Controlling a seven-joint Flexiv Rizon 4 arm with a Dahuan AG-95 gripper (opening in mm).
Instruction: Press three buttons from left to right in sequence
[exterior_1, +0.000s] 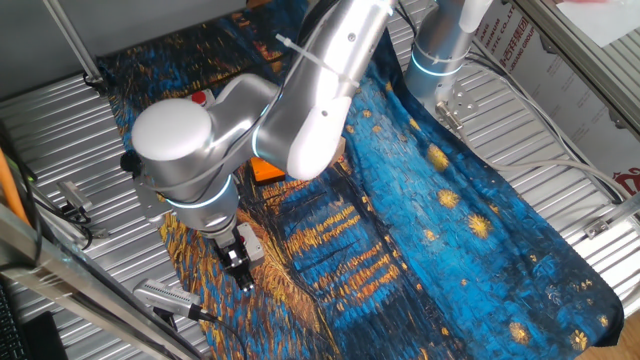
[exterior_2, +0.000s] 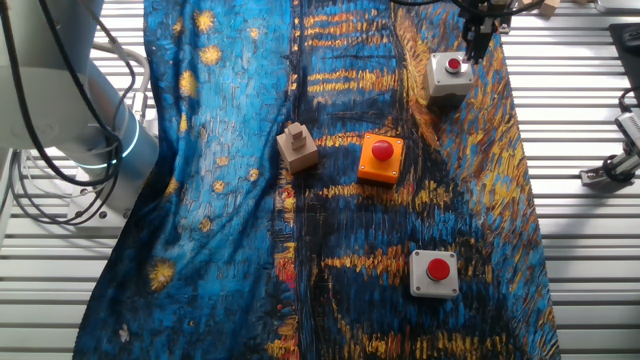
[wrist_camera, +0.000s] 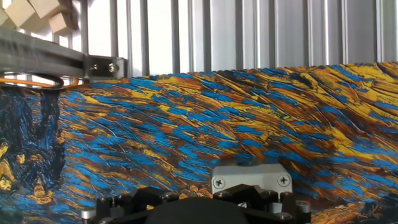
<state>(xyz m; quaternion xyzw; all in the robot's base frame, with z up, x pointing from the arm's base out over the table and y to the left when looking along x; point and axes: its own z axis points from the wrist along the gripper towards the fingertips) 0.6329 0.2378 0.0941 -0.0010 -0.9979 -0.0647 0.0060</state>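
Three red push-buttons sit on the painted cloth. One grey-based button (exterior_2: 452, 72) is at the far end, the orange one (exterior_2: 381, 157) is in the middle, and the other grey one (exterior_2: 435, 272) is nearest. My gripper (exterior_2: 474, 50) hangs just beside the far grey button, its dark tips clear of the button's red top. In one fixed view the gripper (exterior_1: 243, 272) points down beside that grey box (exterior_1: 252, 243). The hand view shows the box's grey base (wrist_camera: 250, 177) just ahead.
A tan wooden block (exterior_2: 297, 147) stands left of the orange button. Loose wooden blocks (wrist_camera: 37, 15) lie beyond a metal bar (wrist_camera: 43, 53). The arm's base (exterior_2: 70, 110) stands off the cloth's edge. A camera is mounted by the ribbed table near the gripper.
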